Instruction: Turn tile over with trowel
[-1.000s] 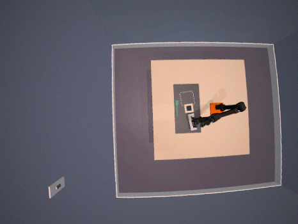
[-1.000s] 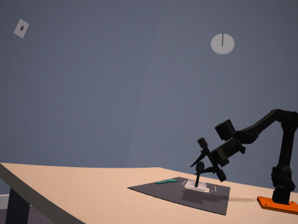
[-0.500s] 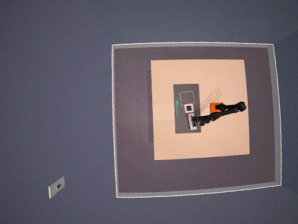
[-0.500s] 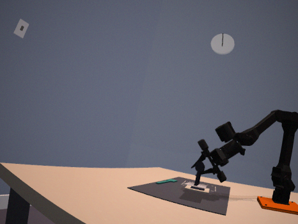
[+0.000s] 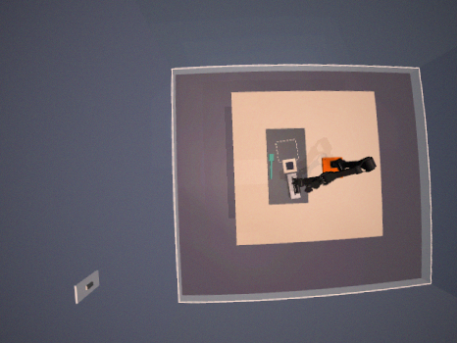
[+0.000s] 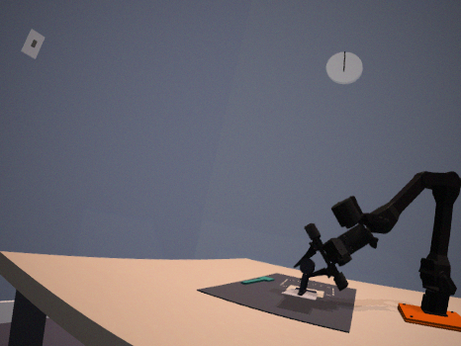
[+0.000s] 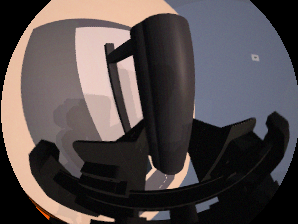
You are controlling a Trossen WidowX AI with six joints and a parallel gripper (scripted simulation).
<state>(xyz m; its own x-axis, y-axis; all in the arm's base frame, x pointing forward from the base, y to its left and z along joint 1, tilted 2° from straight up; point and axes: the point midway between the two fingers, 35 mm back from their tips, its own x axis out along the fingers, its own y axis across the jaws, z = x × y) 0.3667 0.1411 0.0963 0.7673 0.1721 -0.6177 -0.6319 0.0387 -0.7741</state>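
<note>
Pincer [image 5: 296,184] [image 6: 309,269] [image 7: 162,117] clenched on the dark handle of the trowel [image 5: 295,189] [image 6: 304,285] [image 7: 167,90], over the pale strip [image 5: 294,195] [image 7: 92,75], near side of the tile [image 5: 284,166]. Blade contact unclear. Risks, my judgement: too steep a blade could shove the tile rather than lift it; a handle rolling in the grip would tip it askew; a hurried turn could drop it outside the dashed outline [image 5: 277,149]. Tile: pale, square, dark mark upward, apparently flat on the mat [image 5: 275,193] [image 6: 247,299] [image 7: 45,75], just near of the outline. Turning not yet done.
</note>
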